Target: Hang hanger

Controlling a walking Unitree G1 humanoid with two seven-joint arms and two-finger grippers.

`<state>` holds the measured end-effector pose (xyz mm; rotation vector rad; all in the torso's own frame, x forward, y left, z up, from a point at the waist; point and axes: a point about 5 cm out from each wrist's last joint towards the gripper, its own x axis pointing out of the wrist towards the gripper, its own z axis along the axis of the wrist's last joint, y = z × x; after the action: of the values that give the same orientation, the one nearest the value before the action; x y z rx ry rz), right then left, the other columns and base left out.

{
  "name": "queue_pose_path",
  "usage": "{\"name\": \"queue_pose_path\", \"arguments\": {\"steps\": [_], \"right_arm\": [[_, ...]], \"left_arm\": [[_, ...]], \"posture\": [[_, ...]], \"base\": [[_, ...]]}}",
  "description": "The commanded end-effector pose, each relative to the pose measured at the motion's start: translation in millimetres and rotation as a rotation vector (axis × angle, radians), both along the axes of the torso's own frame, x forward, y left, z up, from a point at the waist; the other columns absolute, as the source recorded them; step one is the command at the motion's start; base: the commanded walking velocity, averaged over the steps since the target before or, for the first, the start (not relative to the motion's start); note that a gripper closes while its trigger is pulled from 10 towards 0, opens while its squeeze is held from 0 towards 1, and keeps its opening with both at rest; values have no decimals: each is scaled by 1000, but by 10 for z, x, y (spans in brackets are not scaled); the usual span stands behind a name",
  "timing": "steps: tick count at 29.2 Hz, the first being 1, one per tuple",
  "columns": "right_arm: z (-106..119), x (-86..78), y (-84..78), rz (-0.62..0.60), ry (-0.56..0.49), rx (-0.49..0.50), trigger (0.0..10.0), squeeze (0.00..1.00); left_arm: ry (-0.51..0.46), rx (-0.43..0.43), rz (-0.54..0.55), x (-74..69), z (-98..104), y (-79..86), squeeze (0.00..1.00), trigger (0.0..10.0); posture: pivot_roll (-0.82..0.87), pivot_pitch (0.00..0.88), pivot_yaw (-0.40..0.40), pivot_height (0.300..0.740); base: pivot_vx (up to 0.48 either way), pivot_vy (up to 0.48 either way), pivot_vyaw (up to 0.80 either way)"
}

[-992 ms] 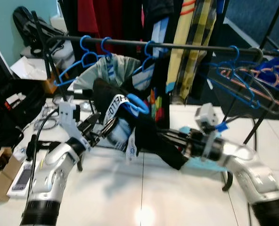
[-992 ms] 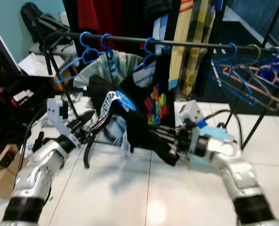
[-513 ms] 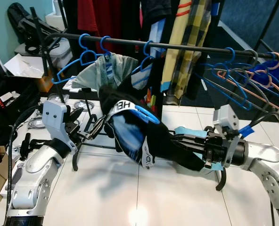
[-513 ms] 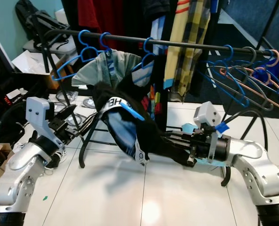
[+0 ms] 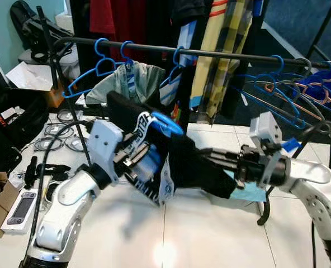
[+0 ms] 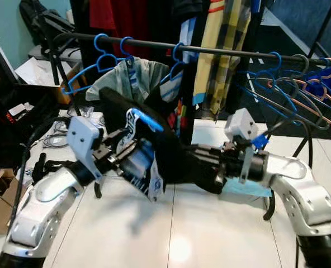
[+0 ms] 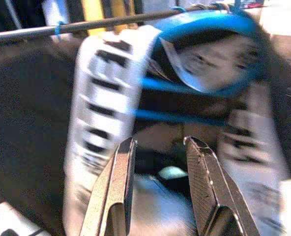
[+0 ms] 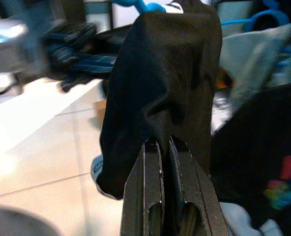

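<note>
1. Hanger (image 5: 164, 123), blue plastic and dressed in a black garment (image 5: 193, 164) with a white lettered band, is held up between the robot's two arms, below and in front of the black clothes rail (image 5: 221, 54).

2. Right gripper (image 8: 164, 147) has its two black fingers pressed together on a fold of the black garment, carrying that end of the load below the rail.

3. Left gripper (image 7: 158, 147) sits at the other end, just under the hanger's blue hook; its fingers stand apart with the lettered band and blue bars ahead of them, and whether they touch the hanger cannot be told.

4. Along the rail hang other blue hangers (image 5: 104, 64), a grey-green garment (image 5: 123, 84) and a yellow plaid shirt (image 5: 216, 50), with a cluster of bare hangers (image 5: 288, 89) at the rail's far right.

5. Judged from this, the carry-and-lift step is in hand: the hook is not yet on the rail.

6. The next move likely calls for raising the hook above the rail, finding a gap between the hung clothes, and lowering it on before the right gripper lets go.
</note>
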<state>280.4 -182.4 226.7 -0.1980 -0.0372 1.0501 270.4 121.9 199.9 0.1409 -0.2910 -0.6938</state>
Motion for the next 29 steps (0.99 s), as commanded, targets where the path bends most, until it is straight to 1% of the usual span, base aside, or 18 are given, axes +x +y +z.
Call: {"name": "queue_pose_path", "arguments": {"steps": [1, 2, 3, 4, 5, 6, 8, 9, 14, 17, 18, 19, 20, 23, 25, 26, 27, 29], "right_arm": [[32, 24, -8, -20, -30, 2, 0, 0], [42, 31, -4, -25, -33, 6, 0, 0], [56, 46, 14, -27, -38, 14, 0, 0], [56, 46, 14, -27, -38, 14, 0, 0], [60, 50, 22, -26, -39, 17, 0, 0], [64, 51, 31, -23, -40, 19, 0, 0], [67, 48, 45, -18, -40, 22, 0, 0], [75, 33, 83, 4, -37, 35, 0, 0], [77, 33, 98, 10, -38, 39, 0, 0], [78, 22, 119, 21, -36, 43, 0, 0], [63, -11, 184, 44, -29, 53, 0, 0], [63, -11, 184, 44, -29, 53, 0, 0], [54, -24, 212, 53, -25, 56, 0, 0], [48, -35, 234, 61, -22, 58, 0, 0], [30, -77, 297, 97, -7, 68, 0, 0], [37, -111, 343, 127, 1, 93, 0, 0], [37, -111, 343, 127, 1, 93, 0, 0], [57, -156, 403, 165, 7, 126, 0, 0]], "left_arm": [[12, 11, 10, -16, -24, 9, 0, 10000], [11, 12, 17, -16, -25, 14, 0, 10000], [5, 24, 78, 12, -30, 58, 0, 10000], [5, 24, 78, 12, -30, 58, 0, 10000], [3, 29, 110, 30, -34, 80, 0, 10000], [0, 36, 140, 46, -38, 100, 196, 10000], [-6, 44, 163, 57, -41, 116, 196, 10000], [-31, 79, 218, 67, -50, 138, 1000, 10000], [-35, 94, 235, 64, -48, 141, 1000, 10000], [-48, 68, 269, 81, -11, 147, 1000, 10000], [-56, 48, 269, 105, 22, 120, 39, 10000], [-56, 48, 269, 105, 22, 120, 39, 10000], [-58, 46, 269, 115, 29, 115, 0, 10000], [-62, 48, 277, 124, 35, 120, 0, 10000], [-73, 59, 321, 148, 43, 160, 0, 10000], [-81, 70, 351, 160, 44, 187, 0, 10000], [-81, 70, 351, 160, 44, 187, 0, 10000], [-86, 80, 379, 174, 38, 214, 0, 10000]], "posture": [[-43, 73, 0, 740], [-38, 75, -2, 740], [-36, 76, -4, 740], [-36, 76, -4, 740], [-36, 76, -4, 740], [-32, 77, -7, 740], [-31, 77, -9, 740], [-30, 79, -8, 740], [-30, 79, -8, 740], [-32, 81, -8, 740], [-41, 83, -2, 740], [-41, 83, -2, 740], [-43, 83, 0, 740], [-43, 83, 0, 740], [-43, 83, 0, 740], [-47, 83, 1, 740], [-47, 83, 1, 740], [-48, 84, 1, 740]], "base": [[0, 0, 0], [0, 0, 0], [0, 0, 0], [0, 0, 0], [0, 0, 0], [0, 0, 0], [0, 0, 0], [0, 0, 0], [0, 0, 0], [0, 0, 0], [0, 0, 0], [0, 0, 0], [0, 0, 0], [0, 0, 0], [0, 0, 0], [0, 0, 0], [0, 0, 0], [0, 0, 0]]}}
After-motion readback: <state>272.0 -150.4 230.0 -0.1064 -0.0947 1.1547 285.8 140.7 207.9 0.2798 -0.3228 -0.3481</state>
